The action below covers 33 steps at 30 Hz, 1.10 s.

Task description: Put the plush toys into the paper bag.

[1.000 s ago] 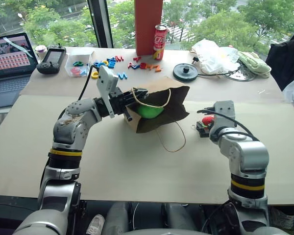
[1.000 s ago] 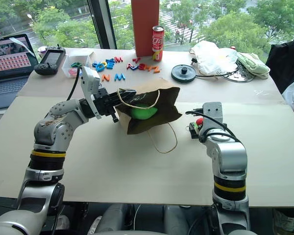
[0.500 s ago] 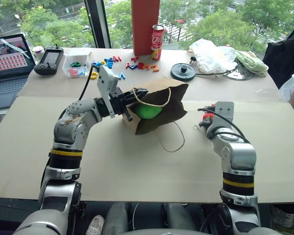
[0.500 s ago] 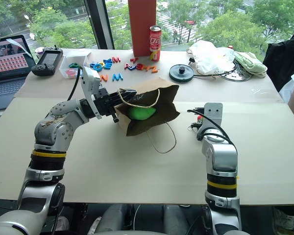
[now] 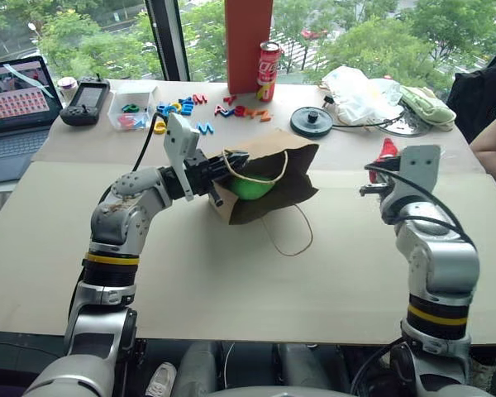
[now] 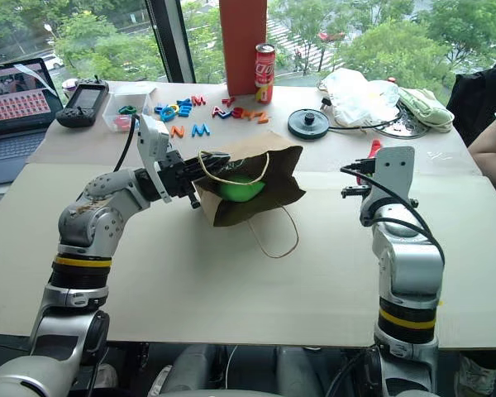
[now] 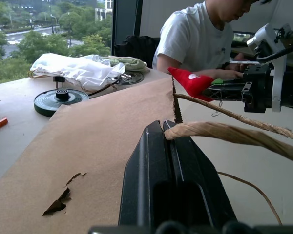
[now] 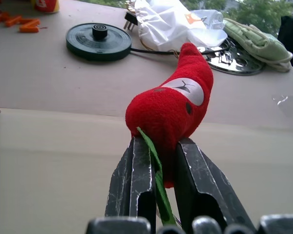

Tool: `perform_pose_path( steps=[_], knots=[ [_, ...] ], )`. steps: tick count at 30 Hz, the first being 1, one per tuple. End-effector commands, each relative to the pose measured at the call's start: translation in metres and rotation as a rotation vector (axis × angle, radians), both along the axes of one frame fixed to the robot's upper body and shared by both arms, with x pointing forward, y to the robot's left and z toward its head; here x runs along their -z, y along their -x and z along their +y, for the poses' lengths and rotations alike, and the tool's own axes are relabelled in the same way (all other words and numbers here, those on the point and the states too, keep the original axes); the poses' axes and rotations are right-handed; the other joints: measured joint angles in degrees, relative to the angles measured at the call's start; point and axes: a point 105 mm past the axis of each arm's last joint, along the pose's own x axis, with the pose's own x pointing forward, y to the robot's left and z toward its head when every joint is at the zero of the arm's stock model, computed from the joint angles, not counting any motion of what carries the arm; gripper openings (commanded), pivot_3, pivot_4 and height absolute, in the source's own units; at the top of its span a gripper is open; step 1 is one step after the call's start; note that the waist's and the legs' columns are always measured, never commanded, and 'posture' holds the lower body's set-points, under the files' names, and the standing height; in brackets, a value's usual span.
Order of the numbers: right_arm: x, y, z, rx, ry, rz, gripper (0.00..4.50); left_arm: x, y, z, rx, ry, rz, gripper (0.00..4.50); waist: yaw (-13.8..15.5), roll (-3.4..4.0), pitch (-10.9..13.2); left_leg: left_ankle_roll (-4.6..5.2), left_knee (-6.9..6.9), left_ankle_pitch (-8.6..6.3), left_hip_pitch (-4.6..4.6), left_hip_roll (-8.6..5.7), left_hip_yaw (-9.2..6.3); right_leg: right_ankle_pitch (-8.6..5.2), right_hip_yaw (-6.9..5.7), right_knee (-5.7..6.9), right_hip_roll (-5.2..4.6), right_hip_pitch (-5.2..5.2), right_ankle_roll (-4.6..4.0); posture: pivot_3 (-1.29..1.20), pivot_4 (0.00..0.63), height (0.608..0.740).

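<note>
Step in hand, as judged: red chili toy [image 8: 172,108] to be carried to the bag [image 5: 273,178] and dropped in.

Right pincer [image 8: 156,180] is clamped on the chili's green stem end, red body sticking out past the tips; chili is held off the tabletop [image 5: 231,281] at right of centre in the head view, well apart from the bag. Left pincer [image 7: 168,127] is shut on a cord handle [image 7: 224,131] at the bag mouth, centre of frame, keeping the mouth lifted. Bag is lying on its side, mouth turned toward the right of frame. Green toy [image 5: 250,187] is already seen inside the mouth. Second handle loop [image 5: 288,236] is trailing on the tabletop in front of the bag.

To do it well, as judged:
- The grip sits at the stem only, so the toy could swing or slip; a slow carry is advised.
- Since the mouth faces toward the right arm, an approach straight from that side is advised.
- The mouth should be held open by the left pincer until release.
- The loose loop is to be avoided.
- Release is best made only once the chili is past the paper edge, or it may drop outside.
</note>
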Motion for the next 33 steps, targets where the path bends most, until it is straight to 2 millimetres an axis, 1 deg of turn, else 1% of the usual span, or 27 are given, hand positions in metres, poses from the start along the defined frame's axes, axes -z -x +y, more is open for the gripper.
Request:
perform_pose_path(
  steps=[1, 2, 4, 7, 10, 12, 18, 22, 26, 30, 31, 33],
  knots=[
    [-0.019, 0.032, 0.043, -0.358, 0.006, 0.055, 0.67, -0.013, 0.004, -0.001, 0.008, -0.003, -0.058, 0.0, -0.1, -0.01, 0.0, 0.0, 0.0, 0.0, 0.02, 0.0, 0.0, 0.0, -0.01, 0.0, 0.01, 0.01, 0.0, 0.0, 0.15, 0.739],
    [-0.018, 0.04, 0.051, -0.419, 0.009, 0.092, 0.67, -0.013, 0.004, -0.001, 0.009, -0.003, -0.058, 0.0, -0.16, -0.01, 0.0, 0.01, 0.0, -0.01, 0.04, 0.06, -0.01, 0.0, 0.0, -0.02, 0.05, 0.04, 0.0, 0.0, 0.15, 0.739],
    [-0.015, 0.048, 0.057, -0.475, 0.016, 0.142, 0.67, -0.014, 0.004, -0.001, 0.009, -0.002, -0.057, 0.0, -0.26, -0.01, 0.0, 0.01, 0.0, -0.01, 0.06, 0.09, -0.03, 0.0, 0.01, -0.02, 0.09, 0.06, -0.01, 0.0, 0.15, 0.739],
    [-0.007, 0.056, 0.06, -0.514, 0.024, 0.216, 0.67, -0.017, 0.003, -0.001, 0.007, 0.014, -0.053, 0.0, -0.06, -0.02, 0.0, 0.01, 0.02, -0.01, 0.07, 0.08, -0.05, 0.0, 0.01, 0.0, 0.07, 0.07, -0.01, 0.0, 0.15, 0.739],
    [0.002, 0.064, 0.069, -0.572, 0.028, 0.265, 0.67, -0.018, 0.002, 0.0, 0.004, 0.015, -0.054, 0.0, 0.17, -0.02, 0.0, 0.01, 0.04, -0.01, 0.05, 0.06, -0.04, 0.0, 0.01, -0.03, 0.0, 0.09, 0.0, 0.0, 0.15, 0.739],
    [0.004, 0.065, 0.076, -0.6, 0.017, 0.272, 0.67, -0.018, 0.002, 0.0, 0.003, 0.012, -0.055, 0.0, 0.16, -0.01, 0.0, 0.01, 0.03, -0.01, 0.03, 0.04, -0.05, -0.01, 0.0, -0.06, 0.0, 0.08, 0.0, 0.0, 0.15, 0.739],
    [0.01, 0.066, 0.082, -0.619, 0.014, 0.299, 0.67, -0.018, 0.003, 0.001, 0.002, 0.005, -0.058, 0.0, 0.12, -0.02, 0.0, 0.02, 0.03, -0.01, 0.01, 0.0, -0.06, -0.01, 0.0, -0.04, 0.02, 0.05, 0.0, 0.0, 0.15, 0.739],
    [0.007, 0.065, 0.09, -0.65, 0.001, 0.284, 0.67, -0.018, 0.002, 0.001, 0.002, 0.004, -0.057, 0.0, 0.09, -0.01, 0.0, 0.02, 0.03, -0.01, 0.01, 0.01, -0.06, -0.01, 0.0, -0.04, 0.02, 0.05, 0.0, 0.0, 0.15, 0.739],
    [0.002, 0.065, 0.085, -0.641, 0.005, 0.273, 0.67, -0.017, 0.002, 0.0, 0.002, 0.004, -0.058, 0.0, 0.11, -0.01, 0.0, 0.02, 0.03, -0.01, 0.01, 0.0, -0.06, -0.01, 0.0, -0.04, 0.02, 0.05, 0.0, 0.0, 0.15, 0.739],
    [-0.001, 0.066, 0.095, -0.675, -0.001, 0.261, 0.67, -0.017, 0.002, 0.0, 0.005, 0.004, -0.057, 0.0, 0.11, -0.02, 0.0, 0.01, 0.03, -0.01, 0.01, -0.01, -0.06, -0.01, 0.0, -0.04, 0.01, 0.05, 0.0, 0.0, 0.15, 0.739],
    [-0.002, 0.061, 0.099, -0.67, -0.017, 0.254, 0.67, -0.017, 0.002, -0.001, 0.005, 0.004, -0.056, 0.0, 0.11, -0.02, 0.0, 0.02, 0.03, -0.01, 0.02, 0.0, -0.07, -0.01, 0.0, -0.03, 0.02, 0.06, 0.0, 0.0, 0.15, 0.739],
    [-0.002, 0.039, 0.11, -0.598, -0.087, 0.229, 0.67, -0.017, 0.001, -0.002, 0.008, 0.004, -0.055, 0.0, -0.24, -0.02, 0.0, 0.01, 0.03, -0.01, 0.03, 0.02, -0.07, -0.01, 0.01, -0.02, 0.04, 0.05, 0.0, 0.0, 0.15, 0.739]
  ],
)
